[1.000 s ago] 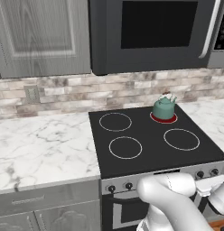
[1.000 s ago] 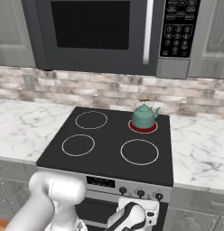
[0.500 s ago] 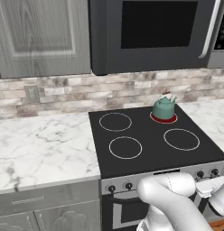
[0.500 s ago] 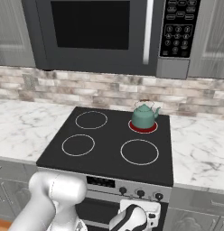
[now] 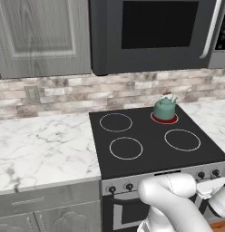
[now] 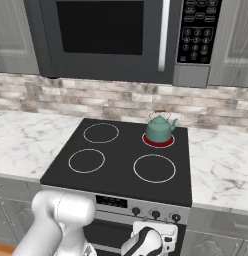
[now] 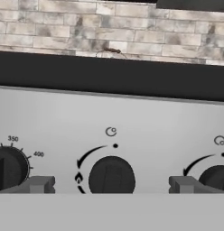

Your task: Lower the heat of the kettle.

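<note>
**A:** Where's your kettle (image 5: 164, 108)?

**B:** You'll find it on the stove (image 5: 150, 156), at the back right corner of the cooktop, sitting on the one burner (image 6: 158, 141) that glows red. Its spout points toward the right edge. The other three rings are dark.

**A:** And your gripper (image 7: 112, 184)?

**B:** You've got it low, facing the stove's front panel along the near edge. Its fingers (image 7: 40, 184) stand wide apart, nothing between them but a black knob (image 7: 111, 179); they aren't touching it. You can see a second knob (image 7: 217, 177) just past the right finger and a temperature dial (image 7: 10, 168) past the left.
</note>
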